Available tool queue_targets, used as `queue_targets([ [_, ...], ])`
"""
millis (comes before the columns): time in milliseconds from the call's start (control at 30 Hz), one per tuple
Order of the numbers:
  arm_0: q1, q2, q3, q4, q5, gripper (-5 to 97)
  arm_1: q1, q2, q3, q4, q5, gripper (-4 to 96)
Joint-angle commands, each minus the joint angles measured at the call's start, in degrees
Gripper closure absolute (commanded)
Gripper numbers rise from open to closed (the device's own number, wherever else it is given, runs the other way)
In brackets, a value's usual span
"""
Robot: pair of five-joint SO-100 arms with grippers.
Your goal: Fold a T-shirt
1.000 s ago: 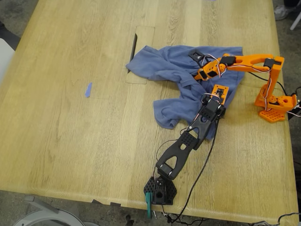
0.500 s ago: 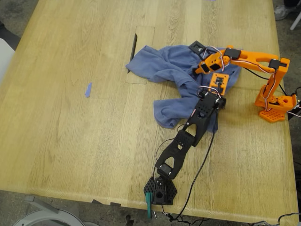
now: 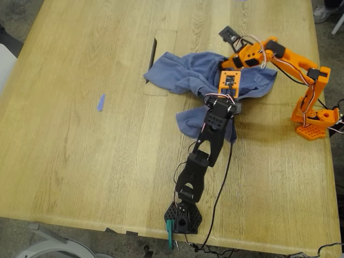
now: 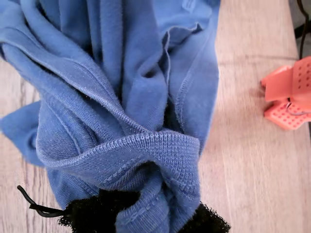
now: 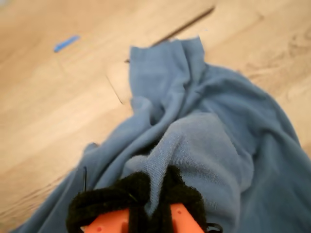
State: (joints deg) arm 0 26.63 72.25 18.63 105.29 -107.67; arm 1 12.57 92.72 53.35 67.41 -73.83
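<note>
The slate-blue T-shirt lies crumpled on the wooden table, right of centre in the exterior view; its print is hidden. My first gripper, on the black arm, is shut on a thick bunch of the shirt, seen in the first wrist view between its black pads. My second gripper, on the orange arm, is shut on a fold of the shirt just beyond the first gripper, with the fabric pinched between its black pads.
A small blue tape scrap lies at the exterior view's left. A rectangular cutout with a dark slot lies by the shirt's far-left corner. The orange arm's base stands near the table's right edge. The black arm's base stands at the near edge.
Both grippers have moved up in the exterior view, the first also toward the left, holding the shirt. The shirt's right part has been drawn left with the first and bunched closer together.
</note>
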Motion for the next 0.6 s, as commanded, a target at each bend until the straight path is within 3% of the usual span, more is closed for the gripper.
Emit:
queue_targets([
  [0, -1.93, 10.55, -1.49, 3.16, 0.62, 92, -0.44, 0.09, -8.79, 1.93, -0.26, 90.6],
  [200, -5.98, 12.04, -6.33, 3.16, 1.49, 92, -1.67, -4.31, -24.87, 9.40, -0.44, 90.6],
  [567, -11.95, 15.82, -13.01, 2.46, 2.29, 92, -2.99, -4.13, -35.33, 9.49, -1.05, 90.5],
])
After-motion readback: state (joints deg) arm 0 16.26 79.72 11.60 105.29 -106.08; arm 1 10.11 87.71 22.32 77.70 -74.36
